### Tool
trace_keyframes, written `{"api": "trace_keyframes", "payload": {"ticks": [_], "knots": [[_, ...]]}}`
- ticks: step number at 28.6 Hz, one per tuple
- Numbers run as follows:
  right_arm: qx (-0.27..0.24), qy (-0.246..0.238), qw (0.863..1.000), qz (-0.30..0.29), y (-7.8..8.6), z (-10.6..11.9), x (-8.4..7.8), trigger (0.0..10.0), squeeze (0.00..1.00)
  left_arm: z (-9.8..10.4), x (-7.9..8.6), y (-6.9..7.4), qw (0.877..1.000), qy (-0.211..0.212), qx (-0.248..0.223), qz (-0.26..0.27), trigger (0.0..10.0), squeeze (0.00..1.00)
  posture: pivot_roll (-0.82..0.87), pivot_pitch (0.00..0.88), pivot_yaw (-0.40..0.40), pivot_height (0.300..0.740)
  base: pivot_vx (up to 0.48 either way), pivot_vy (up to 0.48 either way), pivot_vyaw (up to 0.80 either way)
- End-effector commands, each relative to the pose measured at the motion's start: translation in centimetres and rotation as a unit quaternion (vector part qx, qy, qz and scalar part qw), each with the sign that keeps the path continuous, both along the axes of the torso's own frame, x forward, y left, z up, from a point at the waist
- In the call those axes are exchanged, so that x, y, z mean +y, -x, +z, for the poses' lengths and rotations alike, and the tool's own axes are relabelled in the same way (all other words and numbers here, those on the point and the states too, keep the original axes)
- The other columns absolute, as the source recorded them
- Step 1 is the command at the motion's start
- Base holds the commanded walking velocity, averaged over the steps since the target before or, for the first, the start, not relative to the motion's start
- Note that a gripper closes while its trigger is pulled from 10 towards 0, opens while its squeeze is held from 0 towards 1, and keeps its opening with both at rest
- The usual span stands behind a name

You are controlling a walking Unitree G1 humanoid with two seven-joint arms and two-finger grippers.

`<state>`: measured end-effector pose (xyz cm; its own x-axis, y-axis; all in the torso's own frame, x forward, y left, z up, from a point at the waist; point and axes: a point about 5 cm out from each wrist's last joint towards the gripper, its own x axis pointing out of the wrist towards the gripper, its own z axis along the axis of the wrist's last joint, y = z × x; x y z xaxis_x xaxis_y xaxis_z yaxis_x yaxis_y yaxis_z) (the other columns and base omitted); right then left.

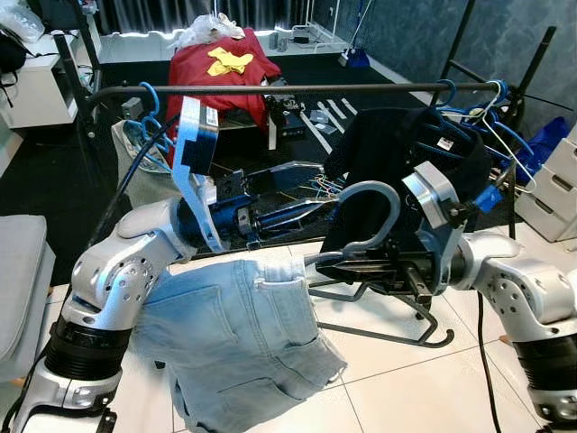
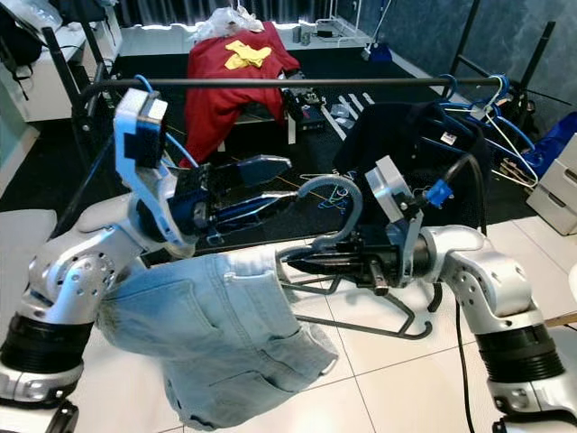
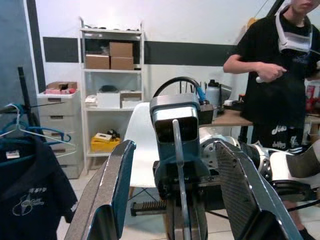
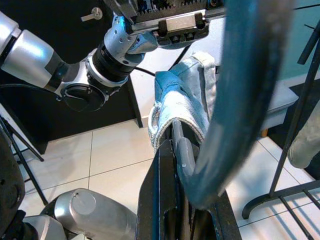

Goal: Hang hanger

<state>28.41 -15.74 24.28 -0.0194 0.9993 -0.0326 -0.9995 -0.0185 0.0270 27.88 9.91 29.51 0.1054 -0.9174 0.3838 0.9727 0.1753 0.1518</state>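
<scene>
"Where is the hanger now?"

"It is in front of the robot, lower than the black rail. The right gripper is pinching it just under the hook. Pale blue jeans hang on it."

"What is the left gripper doing?"

"Its two fingers are spread wide apart and hold nothing. It sits just beside the hanger, above the jeans."

"Which way does the hanger point?"

"The hook curls up and bends over toward the robot's left. I think the long bar runs sideways, from the right gripper toward the left arm, but the jeans cover most of it."

"What could go wrong?"

"I think the jeans could slide off. They hang more on one side and look heavy. The hook is also well below the rail and turned sideways, so it could bump the rail and miss. And the rail already has a dark shirt and blue hangers on the robot's right, so the hook could catch on those."

"Is anyone else here?"

"Yes, the left wrist view shows a person in black standing behind."
</scene>
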Motion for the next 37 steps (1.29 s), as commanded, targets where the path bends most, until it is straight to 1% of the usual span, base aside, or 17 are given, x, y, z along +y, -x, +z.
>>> {"api": "trace_keyframes", "payload": {"ticks": [1,4,7,8,9,10,12,13,14,29,30,31,34,35,36,37], "knots": [[-0.019,-0.003,1.000,0.013,0.08,0.56,0.39,0.0,0.00,0.24,-0.04,0.26,1.000,-0.001,-0.005,-0.006,10.0,0.00,-0.18,0.098,-0.033,0.740,0.000,0.000,0.00],[-0.019,-0.003,1.000,0.014,0.06,0.54,0.42,0.0,0.00,0.21,-0.05,0.22,1.000,-0.007,-0.008,-0.002,10.0,0.00,-0.18,0.098,-0.033,0.740,0.000,0.000,0.00],[-0.019,-0.002,1.000,0.014,0.02,0.54,0.43,0.0,0.00,0.24,-0.23,0.35,1.000,-0.013,-0.011,-0.010,10.0,0.00,-0.18,0.099,-0.032,0.740,0.000,0.000,0.00],[-0.019,-0.001,1.000,0.013,0.00,0.53,0.43,0.0,0.00,0.18,-0.37,0.37,1.000,-0.022,-0.012,-0.008,9.3,0.00,-0.18,0.098,-0.032,0.740,0.000,0.000,0.00],[-0.019,-0.001,1.000,0.013,0.00,0.53,0.43,0.0,0.00,0.18,-0.37,0.37,1.000,-0.022,-0.012,-0.008,9.3,0.00,-0.18,0.098,-0.032,0.740,0.000,0.000,0.00],[-0.020,-0.001,1.000,0.013,-0.03,0.52,0.45,0.0,0.00,0.05,-0.49,0.27,0.999,-0.032,-0.013,-0.001,0.0,0.00,-0.18,0.098,-0.032,0.740,0.000,0.000,0.00],[-0.020,0.000,1.000,0.013,-0.05,0.51,0.47,0.0,0.00,-0.03,-0.55,0.19,0.999,-0.037,-0.014,0.005,0.0,0.00,-0.18,0.098,-0.032,0.740,0.000,0.000,0.00],[-0.020,0.000,1.000,0.013,-0.07,0.51,0.49,0.0,0.00,-0.14,-0.60,0.04,0.999,-0.045,-0.016,0.014,3.0,0.00,-0.18,0.098,-0.032,0.740,0.000,0.000,0.00],[-0.021,0.000,1.000,0.013,-0.09,0.52,0.52,0.0,0.00,-0.20,-0.63,-0.05,0.998,-0.048,-0.018,0.020,10.0,0.00,-0.18,0.098,-0.032,0.740,0.000,0.000,0.00],[-0.025,0.000,1.000,0.018,-0.08,0.49,0.83,0.0,0.00,-0.41,-0.57,-0.17,0.998,-0.055,-0.019,0.025,10.0,0.00,-0.18,0.085,-0.034,0.740,0.000,0.000,0.00],[-0.025,0.001,1.000,0.019,-0.08,0.46,0.85,0.0,0.00,-0.40,-0.55,-0.17,0.998,-0.055,-0.020,0.024,9.8,0.00,-0.18,0.084,-0.035,0.740,0.000,0.000,0.00],[-0.024,0.002,1.000,0.019,-0.09,0.44,0.87,0.0,0.00,-0.38,-0.54,-0.17,0.998,-0.054,-0.019,0.023,9.1,0.00,-0.18,0.084,-0.035,0.740,0.000,0.000,0.00],[-0.024,0.002,1.000,0.020,-0.10,0.42,0.88,0.0,0.00,-0.37,-0.54,-0.17,0.998,-0.054,-0.019,0.022,9.1,0.00,-0.18,0.084,-0.035,0.740,0.000,0.000,0.00],[-0.024,0.003,1.000,0.020,-0.12,0.41,0.89,0.0,0.00,-0.35,-0.54,-0.16,0.998,-0.053,-0.019,0.021,7.2,0.00,-0.18,0.084,-0.035,0.740,0.000,0.000,0.00],[-0.024,0.003,1.000,0.020,-0.14,0.38,0.89,0.0,0.00,-0.35,-0.54,-0.14,0.998,-0.054,-0.019,0.019,3.6,0.00,-0.18,0.085,-0.035,0.740,0.000,0.000,0.00],[-0.024,0.003,1.000,0.020,-0.14,0.38,0.89,0.0,0.00,-0.35,-0.54,-0.14,0.998,-0.054,-0.019,0.019,3.6,0.00,-0.18,0.085,-0.035,0.740,0.000,0.000,0.00]]}}
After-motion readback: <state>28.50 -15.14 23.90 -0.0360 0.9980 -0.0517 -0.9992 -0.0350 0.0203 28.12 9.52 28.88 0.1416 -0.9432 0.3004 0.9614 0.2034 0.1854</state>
